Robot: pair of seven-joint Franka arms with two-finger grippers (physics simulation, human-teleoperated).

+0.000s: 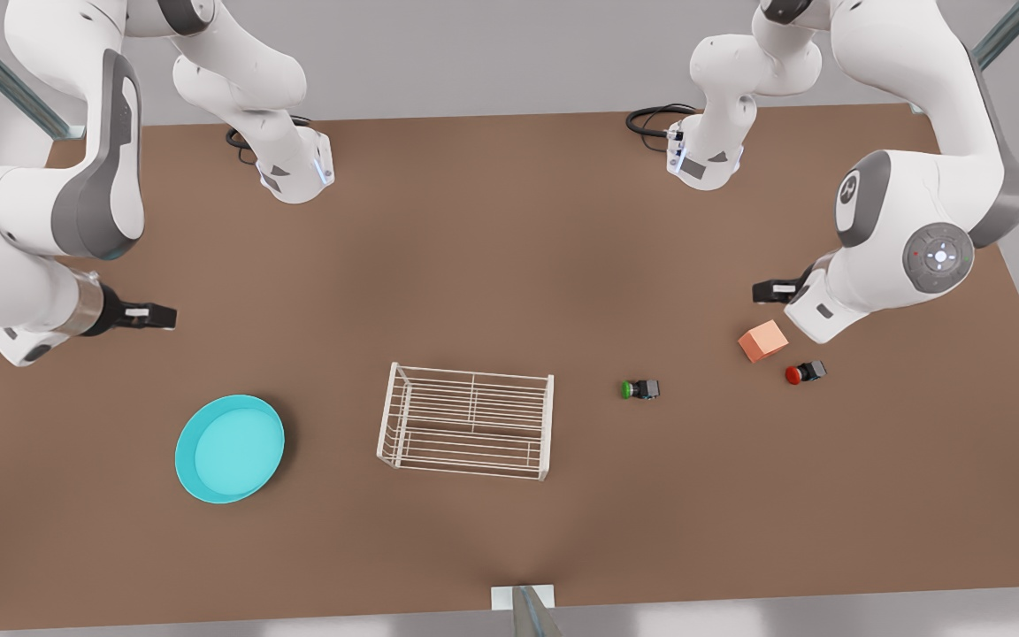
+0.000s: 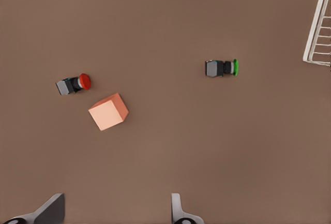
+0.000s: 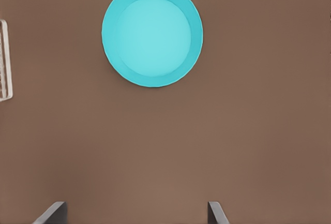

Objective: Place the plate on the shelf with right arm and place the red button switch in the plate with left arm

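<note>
Nothing done yet, by the look of it: both steps left.

Table (image 1: pixel 509 248): brown, carries everything.

Shelf (image 1: pixel 467 433): white wire rack, mid-table, top bars bare.

Plate (image 1: pixel 230 448): turquoise, flat on table toward the front view's left, well apart from shelf. Seen whole in right wrist view (image 3: pixel 152 33), shelf edge off to one side.

Right gripper (image 1: pixel 149 315): at front view's left, hanging above table near plate but not over it; fingers spread wide in its wrist view, holding nothing. Height above table hard to judge, probably well up.

Left gripper (image 1: pixel 770 290): at front view's right, near cube, apart from red switch; fingers spread in its wrist view, holding nothing.

Cube (image 1: pixel 762 341): salmon-orange, just beside red switch, not touching. A distractor.

Red switch (image 1: pixel 805 372): lying on its side on table at front view's right, well apart from shelf and plate. Untouched.

Green switch (image 1: pixel 640 389): same kind, also on its side, between shelf and red switch. Not wanted.

Left to do: grasp plate with right, set on shelf; then grasp red switch with left, drop in plate. Cube close by could crowd that grasp.
</note>
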